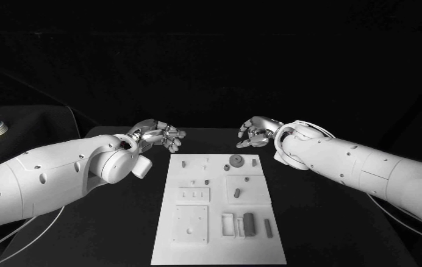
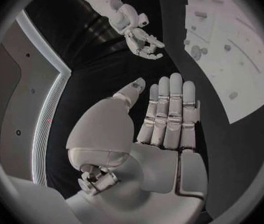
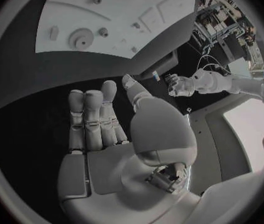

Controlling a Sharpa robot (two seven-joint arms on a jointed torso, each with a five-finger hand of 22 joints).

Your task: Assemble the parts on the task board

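Board: task board (image 1: 219, 212) sits centre-bottom of the head view, long side running away from me, on the black table (image 1: 343, 230).
Parts: grey, scattered over the board. Round gear-like part (image 1: 236, 160) near the far edge, small pegs (image 1: 184, 164) upper left of the plate, dark bars (image 1: 249, 224) lying flat lower right. My read: laid out as a kit, nothing obviously mated yet.
Left hand: left hand (image 1: 161, 136) is off the board, just past its upper-left corner. Wrist view shows fingers (image 2: 169, 109) straight and side by side, palm bare, holding nothing.
Right hand: right hand (image 1: 256, 131) hangs beyond the upper-right corner. Own wrist view shows fingers (image 3: 91, 117) partly curled, empty; head view reads more curled, so I trust the wrist cam.
Why: both hands moving at the far end, which keeps the plate unobstructed for the head cam. I judge this a move before any pick.
Text: no labels or writing I can read on board or parts.
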